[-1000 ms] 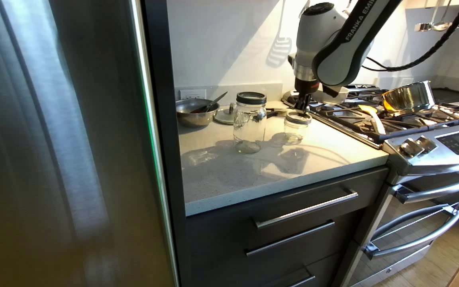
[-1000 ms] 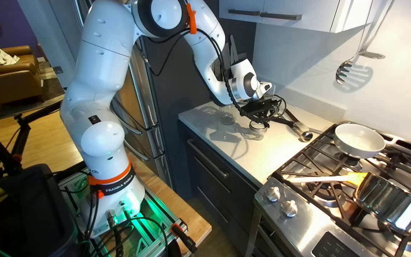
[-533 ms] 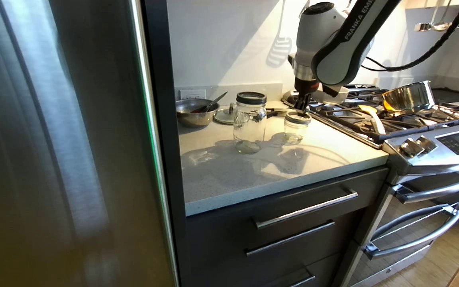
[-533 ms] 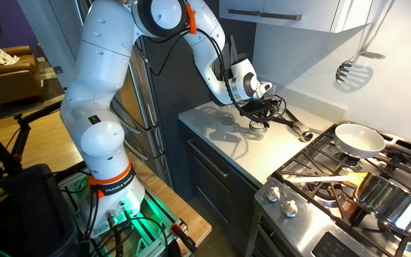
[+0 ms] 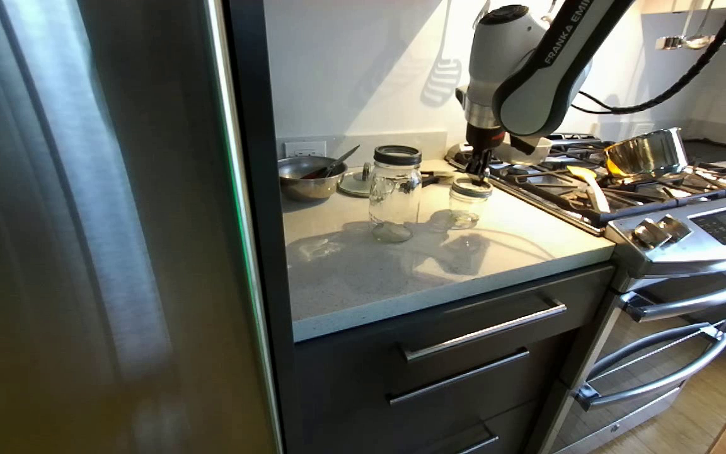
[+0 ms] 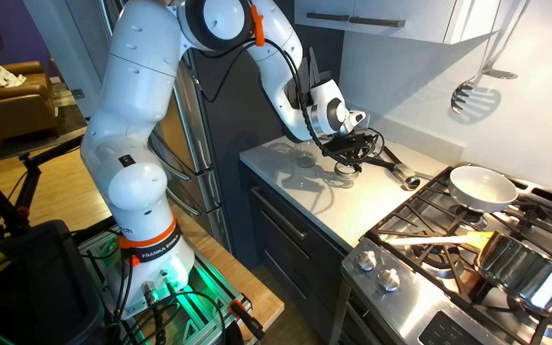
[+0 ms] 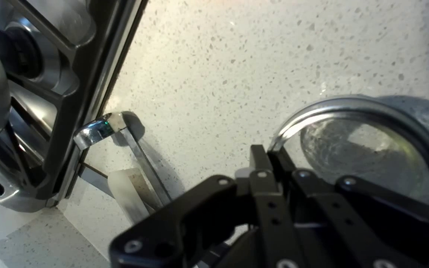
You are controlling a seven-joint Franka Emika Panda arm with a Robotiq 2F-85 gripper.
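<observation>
The small glass jar [image 5: 466,213] with a metal rim stands upright on the counter in both exterior views. My gripper [image 7: 269,150] points down at it, shut on its rim. In the wrist view, one of the black fingers [image 7: 260,158] is outside the rim and its partner inside the mouth. The jar's top is uncovered, and its bottom shows through the opening. Beside it stands a taller glass jar [image 5: 394,205] with a dark band round its neck; the arm partly hides this one in an exterior view [image 6: 306,155].
Near the wall are a metal bowl [image 5: 307,186] with a utensil in it and a glass lid [image 5: 354,184]. Utensils [image 6: 403,176] lie behind the small jar. On the gas stove sit a white bowl [image 6: 482,189], a tilted steel pot [image 6: 527,270] and a pale-handled utensil [image 6: 429,240].
</observation>
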